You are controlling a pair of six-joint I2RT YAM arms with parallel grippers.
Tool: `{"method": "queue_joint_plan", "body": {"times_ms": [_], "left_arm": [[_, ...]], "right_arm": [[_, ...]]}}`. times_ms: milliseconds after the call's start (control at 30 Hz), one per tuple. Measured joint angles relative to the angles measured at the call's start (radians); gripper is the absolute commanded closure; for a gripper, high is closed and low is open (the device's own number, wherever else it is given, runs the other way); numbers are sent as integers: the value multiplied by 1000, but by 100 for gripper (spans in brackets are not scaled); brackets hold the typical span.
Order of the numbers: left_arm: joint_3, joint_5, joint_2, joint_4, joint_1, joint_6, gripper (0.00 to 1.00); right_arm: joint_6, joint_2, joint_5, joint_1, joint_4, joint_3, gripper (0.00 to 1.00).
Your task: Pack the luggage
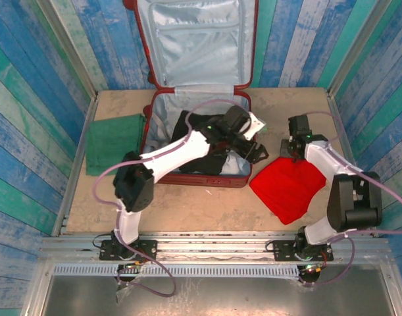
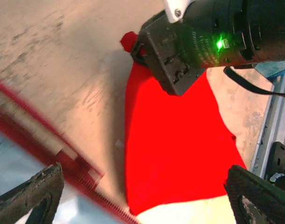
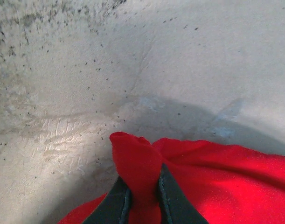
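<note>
The luggage (image 1: 195,99) lies open on the table, its lid leaning against the back wall and black clothing (image 1: 194,141) in its base. A red cloth (image 1: 289,184) rests on the table to its right. My right gripper (image 3: 143,200) is shut on a pinched-up corner of the red cloth (image 3: 137,161), at the cloth's far edge (image 1: 294,155). My left gripper (image 1: 257,153) hangs open over the luggage's front right corner, nothing between its fingers (image 2: 30,196). In the left wrist view the red cloth (image 2: 175,154) lies below, with the luggage's zipper rim (image 2: 44,156) at the lower left.
A folded green cloth (image 1: 115,141) lies on the table left of the luggage. Blue plank walls close in the table at the back and sides. The right arm's wrist (image 2: 203,42) sits close above the cloth's corner.
</note>
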Motion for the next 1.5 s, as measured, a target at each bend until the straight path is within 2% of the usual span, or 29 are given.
{"method": "queue_joint_plan", "body": {"times_ms": [200,600,767,1100,1500], "left_arm": [[228,10,160,-105,-51,69,7],[571,-50,444,-266,-37,172,7],[581,-17,467,-287,-38,206,0],[473,134,462,-213,-42,260,11],[437,139,450,-193,-45,277,31]], "right_arm": [[-10,-89,-47,-42,2,-7,99],[-16,-184,-119,-57,-2,-22,100],[-14,-217,-124,-71,-4,-24,99],[0,-239,-134,-111,-3,-24,100],[5,-252,-147,-122,-20,19,99]]}}
